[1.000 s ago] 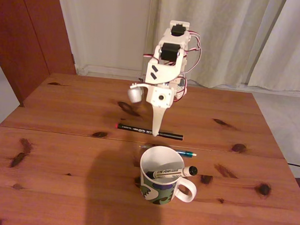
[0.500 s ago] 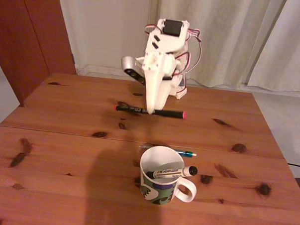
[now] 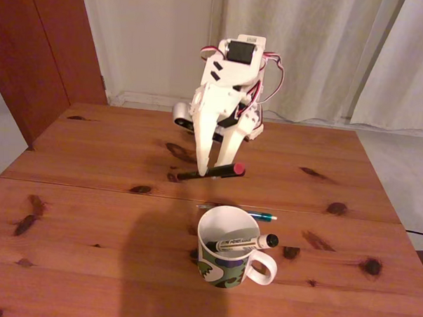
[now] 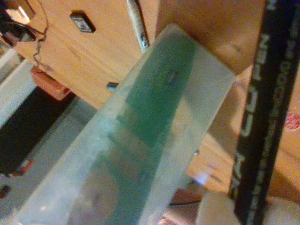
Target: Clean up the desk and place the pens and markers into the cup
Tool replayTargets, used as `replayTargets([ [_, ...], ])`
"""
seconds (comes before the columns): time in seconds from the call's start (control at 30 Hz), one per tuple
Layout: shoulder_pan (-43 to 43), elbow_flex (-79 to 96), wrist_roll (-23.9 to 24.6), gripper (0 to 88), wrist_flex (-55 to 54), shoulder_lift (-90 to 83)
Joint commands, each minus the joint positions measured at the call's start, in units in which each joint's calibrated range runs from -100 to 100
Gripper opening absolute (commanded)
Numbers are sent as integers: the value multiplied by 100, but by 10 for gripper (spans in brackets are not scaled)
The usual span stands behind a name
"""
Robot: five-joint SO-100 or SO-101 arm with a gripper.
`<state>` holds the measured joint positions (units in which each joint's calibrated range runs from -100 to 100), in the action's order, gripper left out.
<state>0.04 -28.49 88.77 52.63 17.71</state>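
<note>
In the fixed view my gripper [image 3: 212, 172] is shut on the thin black pen [image 3: 197, 175] and holds it in the air above the desk [image 3: 89, 216], its red end pointing right. The cup [image 3: 224, 261] stands in front of it, nearer the camera, handle to the right. The white marker [image 3: 246, 241] leans inside it with its black cap over the rim. Just behind the cup the teal pen [image 3: 263, 216] lies flat on the wood. In the wrist view the black pen [image 4: 262, 117] runs down the right side beside a pale finger [image 4: 164, 131].
The arm's base [image 3: 252, 122] stands at the far edge of the desk, in front of curtains [image 3: 328, 51]. A seam [image 3: 70, 186] crosses the tabletop between the arm and the cup. A brown door [image 3: 41, 46] lies beyond the back-left corner.
The black pen lay on the desk a second ago. The gripper lifted it clear, then turned it so it is foreshortened, and it now hangs well above the desk.
</note>
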Motion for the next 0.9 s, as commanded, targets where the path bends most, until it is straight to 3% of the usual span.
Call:
replayTargets([
  [0.0, 49, -370, 107, 8, -287, 20],
  [0.87, 716, -866, 699, 8, -614, 575],
])
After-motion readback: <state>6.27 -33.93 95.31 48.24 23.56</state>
